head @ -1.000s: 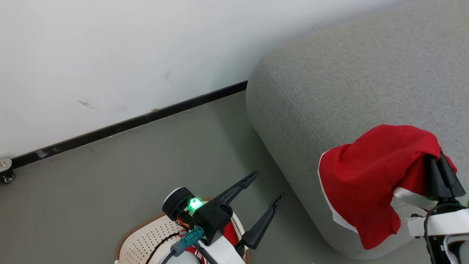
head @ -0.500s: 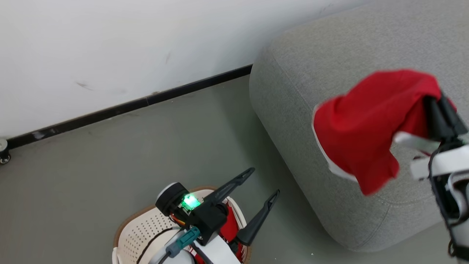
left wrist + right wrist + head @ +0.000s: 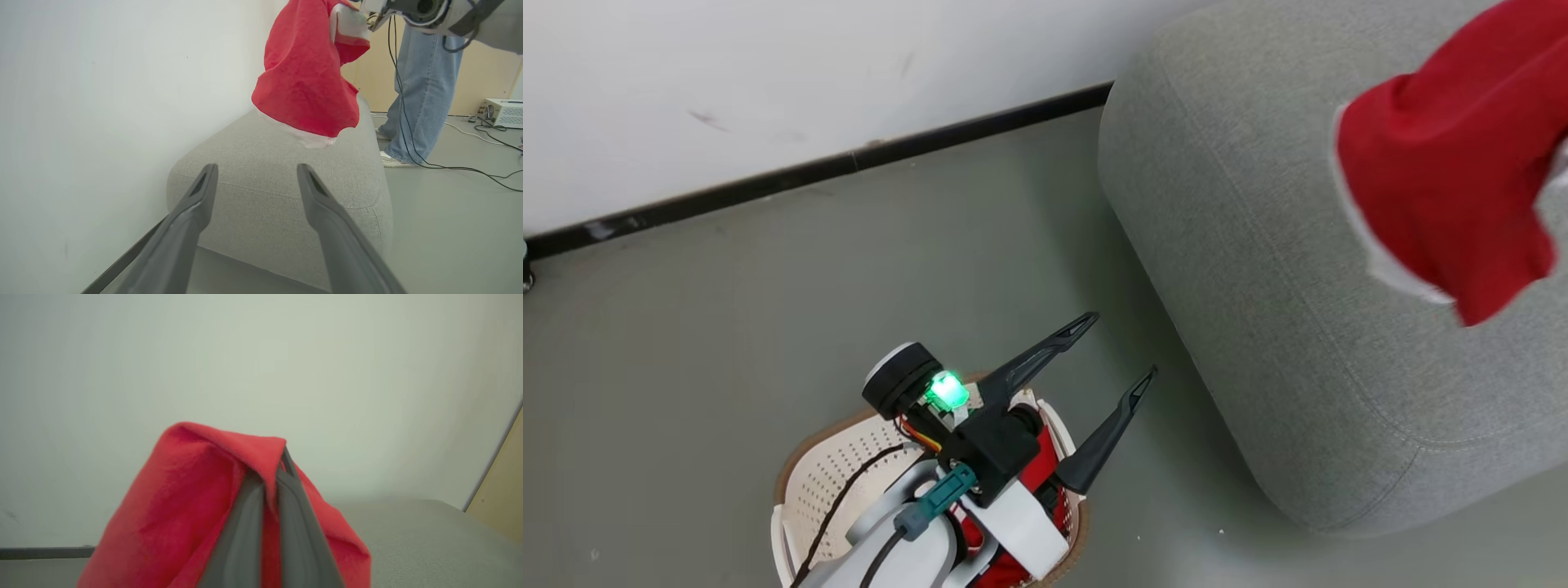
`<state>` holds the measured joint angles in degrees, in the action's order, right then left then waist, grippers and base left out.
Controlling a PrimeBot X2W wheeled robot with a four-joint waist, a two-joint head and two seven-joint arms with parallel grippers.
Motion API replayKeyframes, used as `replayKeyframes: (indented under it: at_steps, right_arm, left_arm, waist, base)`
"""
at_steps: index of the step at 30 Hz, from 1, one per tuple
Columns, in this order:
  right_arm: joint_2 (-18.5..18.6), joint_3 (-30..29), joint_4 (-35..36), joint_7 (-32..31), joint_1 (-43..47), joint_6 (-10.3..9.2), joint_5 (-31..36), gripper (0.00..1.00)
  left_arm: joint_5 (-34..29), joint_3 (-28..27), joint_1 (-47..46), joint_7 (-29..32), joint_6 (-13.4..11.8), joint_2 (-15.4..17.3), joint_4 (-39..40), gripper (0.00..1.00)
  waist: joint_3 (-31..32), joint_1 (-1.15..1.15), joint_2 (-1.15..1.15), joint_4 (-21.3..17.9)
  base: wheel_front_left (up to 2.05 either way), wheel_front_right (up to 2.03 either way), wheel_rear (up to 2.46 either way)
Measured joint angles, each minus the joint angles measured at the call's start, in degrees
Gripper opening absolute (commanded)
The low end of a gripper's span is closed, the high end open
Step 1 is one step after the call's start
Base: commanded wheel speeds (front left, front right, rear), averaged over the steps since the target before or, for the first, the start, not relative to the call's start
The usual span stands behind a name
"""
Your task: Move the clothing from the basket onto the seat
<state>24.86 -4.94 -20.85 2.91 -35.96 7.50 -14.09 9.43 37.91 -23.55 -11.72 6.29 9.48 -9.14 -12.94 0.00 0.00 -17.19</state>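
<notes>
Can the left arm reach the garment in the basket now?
Probably yes: the open left gripper hangs over the basket, red garment uncovered below, though its fingers point toward the sofa.

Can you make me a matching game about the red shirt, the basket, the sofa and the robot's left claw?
1. bright red soft fabric garment with white trim
2. cream-white perforated plastic basket with brown rim
3. large light grey fabric sofa
4. left gripper with two long dark fingers

A. on the floor, red cloth inside
B. fingers spread, holding nothing
C. hanging from the shut right gripper
D. beside the white wall

Pairs: 1-C, 2-A, 3-D, 4-B
</notes>
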Motion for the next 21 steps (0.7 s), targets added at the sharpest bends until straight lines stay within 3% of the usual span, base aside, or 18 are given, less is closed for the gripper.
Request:
replayKeyframes:
  at_steps: [12, 21]
  right_arm:
    - [3.8, -4.9, -7.6, -1.2, -6.6, 0.00, 0.4, 0.00]
    - [5.3, -14.8, -14.2, -0.3, -10.4, 0.01, 3.1, 0.00]
  left_arm:
    - [-1.9, 1.1, -3.4, 2.2, 0.0, 0.8, 3.5, 1.00]
    - [-3.3, 1.5, -6.4, 3.2, 0.1, 1.2, 6.2, 1.00]
  waist:
    - [-5.9, 0.00, 0.00, 1.3]
    - [-10.3, 0.00, 0.00, 2.0]
  base:
    - [0.00, 0.00, 0.00]
    - [0.00, 0.00, 0.00]
